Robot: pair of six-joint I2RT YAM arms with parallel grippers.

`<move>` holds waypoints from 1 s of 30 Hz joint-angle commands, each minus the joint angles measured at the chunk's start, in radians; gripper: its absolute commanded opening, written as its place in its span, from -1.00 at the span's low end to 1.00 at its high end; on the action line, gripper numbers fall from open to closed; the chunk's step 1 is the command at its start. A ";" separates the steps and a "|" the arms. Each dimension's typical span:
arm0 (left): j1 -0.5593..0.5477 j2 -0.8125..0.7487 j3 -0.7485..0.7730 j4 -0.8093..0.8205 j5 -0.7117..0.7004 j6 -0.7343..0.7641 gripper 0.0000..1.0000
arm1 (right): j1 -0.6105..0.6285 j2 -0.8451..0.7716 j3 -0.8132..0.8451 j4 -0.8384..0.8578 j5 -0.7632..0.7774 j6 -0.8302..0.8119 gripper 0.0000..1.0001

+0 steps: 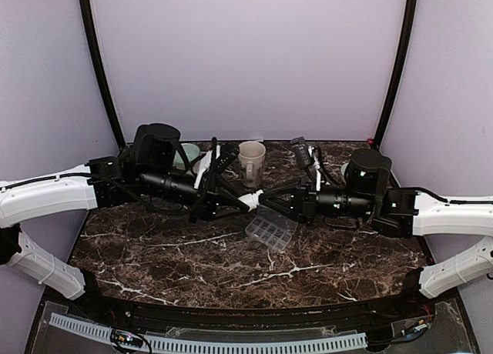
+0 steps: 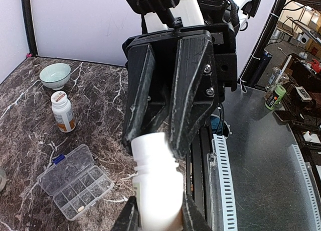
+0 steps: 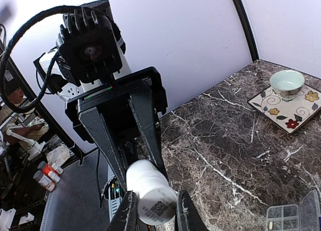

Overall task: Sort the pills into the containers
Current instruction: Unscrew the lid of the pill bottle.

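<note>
A white pill bottle (image 1: 252, 198) hangs in the air between both grippers, above the table's middle. My left gripper (image 1: 243, 203) is shut on the bottle's wide body (image 2: 158, 191). My right gripper (image 1: 263, 201) is shut on the bottle's other end (image 3: 156, 203), the narrower cap end (image 2: 150, 143) in the left wrist view. The clear pill-organizer tray (image 1: 269, 231) lies just below them on the marble, lid open. It also shows in the left wrist view (image 2: 75, 181) with a small pill in one compartment, and its corner shows in the right wrist view (image 3: 296, 217).
A cream mug (image 1: 252, 158) and a pale green bowl (image 1: 187, 155) stand at the back. A second bottle with an orange label (image 2: 62, 111) stands near a green bowl (image 2: 55, 74). Another bowl (image 3: 287, 83) sits on a floral plate (image 3: 301, 108).
</note>
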State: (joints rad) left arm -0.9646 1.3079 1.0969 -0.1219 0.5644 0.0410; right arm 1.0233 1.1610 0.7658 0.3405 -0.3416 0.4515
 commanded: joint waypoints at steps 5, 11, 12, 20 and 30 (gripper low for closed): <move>-0.016 -0.035 -0.009 0.032 0.047 0.028 -1.00 | -0.011 0.027 0.048 0.006 0.015 0.028 -0.61; -0.016 -0.035 -0.012 0.031 0.043 0.034 -1.00 | -0.011 0.032 0.055 0.015 0.001 0.040 -0.45; -0.016 -0.035 -0.012 0.031 0.042 0.034 -1.00 | -0.011 0.032 0.056 0.015 -0.001 0.042 -0.41; -0.016 -0.035 -0.012 0.032 0.040 0.036 -1.00 | -0.010 0.035 0.068 0.009 -0.004 0.045 -0.29; -0.016 -0.039 -0.015 0.036 0.029 0.037 -1.00 | -0.010 0.032 0.072 0.010 -0.003 0.059 -0.18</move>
State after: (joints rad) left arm -0.9730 1.3029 1.0931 -0.1200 0.5674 0.0669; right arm 1.0199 1.1873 0.8078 0.3294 -0.3592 0.5007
